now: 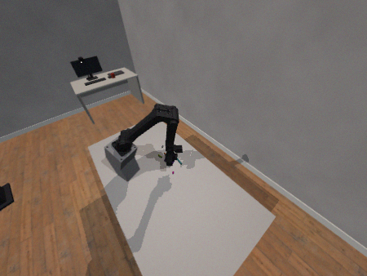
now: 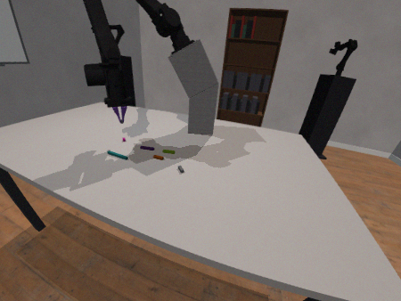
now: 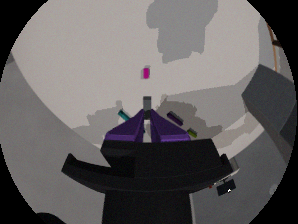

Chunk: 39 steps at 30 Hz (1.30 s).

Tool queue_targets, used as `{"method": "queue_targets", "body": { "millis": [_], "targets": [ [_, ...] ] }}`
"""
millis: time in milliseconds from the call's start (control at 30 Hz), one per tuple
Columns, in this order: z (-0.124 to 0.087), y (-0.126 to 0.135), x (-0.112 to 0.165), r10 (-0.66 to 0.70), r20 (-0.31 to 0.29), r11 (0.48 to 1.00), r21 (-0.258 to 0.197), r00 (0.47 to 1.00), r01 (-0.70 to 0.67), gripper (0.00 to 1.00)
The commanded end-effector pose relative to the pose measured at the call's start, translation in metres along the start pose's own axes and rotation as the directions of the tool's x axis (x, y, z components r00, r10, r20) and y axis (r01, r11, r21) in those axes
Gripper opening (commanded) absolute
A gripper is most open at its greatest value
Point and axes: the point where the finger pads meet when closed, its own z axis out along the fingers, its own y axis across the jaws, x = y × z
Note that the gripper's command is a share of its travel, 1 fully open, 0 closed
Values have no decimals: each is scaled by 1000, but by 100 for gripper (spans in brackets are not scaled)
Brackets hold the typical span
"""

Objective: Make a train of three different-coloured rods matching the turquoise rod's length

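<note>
My gripper [image 2: 120,117] hangs above the table, beyond and a little left of the small magenta rod [image 2: 124,139]. In the wrist view its purple fingers hold nothing. On the table lie the turquoise rod [image 2: 118,155], a purple rod [image 2: 147,148], a lime rod [image 2: 168,151], an orange rod [image 2: 158,157] and a grey rod [image 2: 180,169], all apart from one another. The wrist view also shows the magenta rod [image 3: 145,72], the turquoise rod [image 3: 124,116] and the purple rod [image 3: 174,119].
The arm's grey base block [image 2: 198,89] stands on the table behind the rods. A bookshelf [image 2: 251,67] and a black pedestal with a second arm [image 2: 327,111] stand beyond the table. The table's front edge runs well in front of the rods.
</note>
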Motion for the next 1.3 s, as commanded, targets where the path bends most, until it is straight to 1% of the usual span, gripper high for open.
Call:
{"method": "queue_targets", "body": {
  "millis": [0, 100, 200, 367, 433, 700, 867, 1000, 1033, 1067, 1167, 1267],
  "targets": [
    [3, -2, 3, -14, -2, 1000, -4, 1000, 14, 4],
    [9, 1, -3, -1, 3, 1000, -5, 1000, 1, 4],
    [16, 1, -3, -1, 3, 1000, -4, 1000, 1, 4],
    [33, 1, -3, -1, 3, 1000, -4, 1000, 1, 4],
    [33, 1, -3, -1, 3, 1000, -4, 1000, 1, 4],
    [69, 0, -3, -2, 3, 1000, -3, 1000, 2, 4],
    [85, 0, -3, -2, 4, 1000, -3, 1000, 2, 4],
    [89, 0, -3, -2, 4, 1000, -3, 1000, 2, 4],
    [89, -5, -4, -4, 5, 1000, 5, 1000, 4, 4],
    [91, -2, -3, -2, 4, 1000, -1, 1000, 2, 4],
    [92, -1, -3, 2, 4, 1000, -3, 1000, -2, 4],
    [91, -6, -4, -1, 5, 1000, 6, 1000, 0, 4]
  ]
}}
